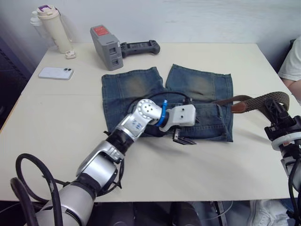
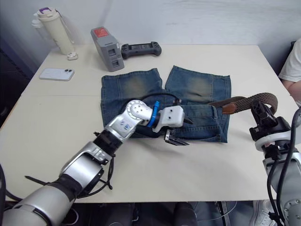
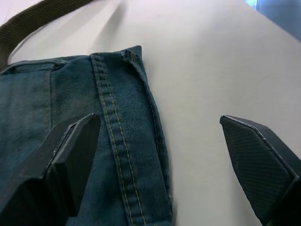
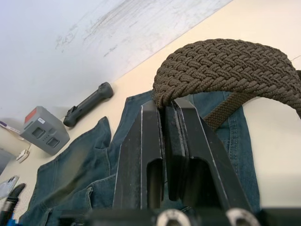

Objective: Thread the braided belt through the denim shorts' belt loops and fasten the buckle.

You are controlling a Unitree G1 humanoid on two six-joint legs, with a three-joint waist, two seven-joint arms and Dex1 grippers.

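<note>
Threading looks under way: the blue denim shorts (image 1: 167,101) with faded brownish patches lie flat on the pale worktop (image 1: 56,136), waistband toward the robot, and the dark brown braided belt (image 1: 263,99) arcs off their right edge, its tan leather tip (image 1: 239,107) resting just at the shorts' right side. I cannot make out any belt loops or the buckle.

The right claw (image 4: 163,117) is clamped on the braided belt, holding a raised bend of the strap beside the shorts. The left claw (image 3: 160,155) hovers over the waistband corner with its fingers (image 3: 70,155) spread wide, one over the denim and the other over bare worktop.

My judgement: the step in hand is pulling the belt, which already runs into the waistband, out to the right while the left claw goes to hold the shorts. Next, the left claw should pin or lift the waistband near a loop while the right pulls the belt further out.
</note>
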